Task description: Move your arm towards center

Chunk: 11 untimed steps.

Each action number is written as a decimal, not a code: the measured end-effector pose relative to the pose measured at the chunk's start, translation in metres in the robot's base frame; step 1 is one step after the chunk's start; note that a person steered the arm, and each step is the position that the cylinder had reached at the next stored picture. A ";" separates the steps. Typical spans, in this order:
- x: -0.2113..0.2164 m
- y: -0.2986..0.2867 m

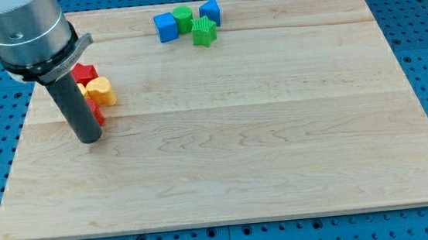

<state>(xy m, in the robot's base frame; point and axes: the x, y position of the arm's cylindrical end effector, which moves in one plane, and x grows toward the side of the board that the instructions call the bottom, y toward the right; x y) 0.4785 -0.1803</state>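
Note:
My tip (90, 138) rests on the wooden board (231, 142) near the view's left edge. Just to its upper right lies a cluster of blocks: a red block (84, 72), a yellow-orange heart-like block (100, 91), a small yellow block (81, 87) and another red block (95, 112), partly hidden behind the rod. The tip is beside the lower red block; I cannot tell if it touches it. At the view's top sit a blue cube (165, 26), a green cylinder (182, 18), a green star-like block (204, 31) and a blue block (210, 11).
The board lies on a blue perforated table (424, 32). The arm's grey metal body (24, 32) fills the view's top left corner.

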 end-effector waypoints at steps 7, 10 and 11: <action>0.005 0.130; 0.004 0.132; 0.003 0.132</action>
